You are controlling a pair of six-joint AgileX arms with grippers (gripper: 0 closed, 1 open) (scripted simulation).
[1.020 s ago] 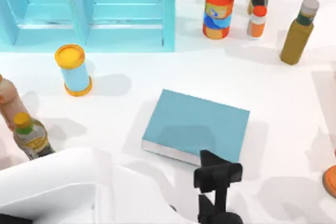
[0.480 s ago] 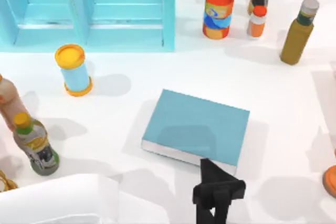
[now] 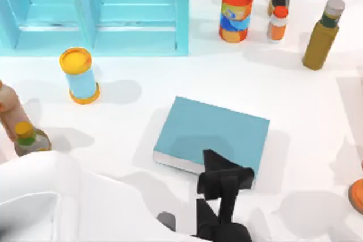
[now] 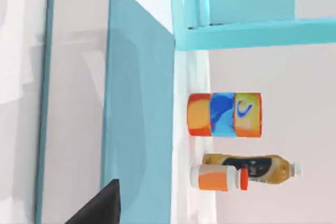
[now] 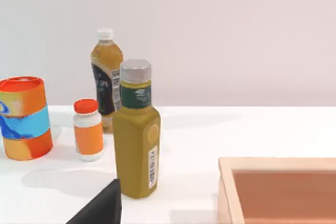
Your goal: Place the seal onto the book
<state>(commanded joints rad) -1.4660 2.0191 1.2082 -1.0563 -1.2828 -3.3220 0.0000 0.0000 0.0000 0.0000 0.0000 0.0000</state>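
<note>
From above, the book (image 3: 212, 134) is lying flat mid-tabletop (image 3: 170, 77), in front of the blue cabinet (image 3: 96, 9). The left gripper (image 3: 224, 178) is hanging over the book's near edge; whether its jaws are apart I cannot tell.

Left wrist: the book's pages (image 4: 73, 103) are facing the camera, a can (image 4: 224, 115) beyond.

Right wrist: an olive bottle (image 5: 136, 129) is standing beside a wooden tray (image 5: 278, 187), a plain wall (image 5: 236, 30) behind.

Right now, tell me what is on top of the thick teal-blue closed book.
The thick teal-blue closed book has a bare cover with only shadow on it. The black left hand hangs over its near edge, hiding that strip; whether the hand holds anything cannot be seen.
</note>
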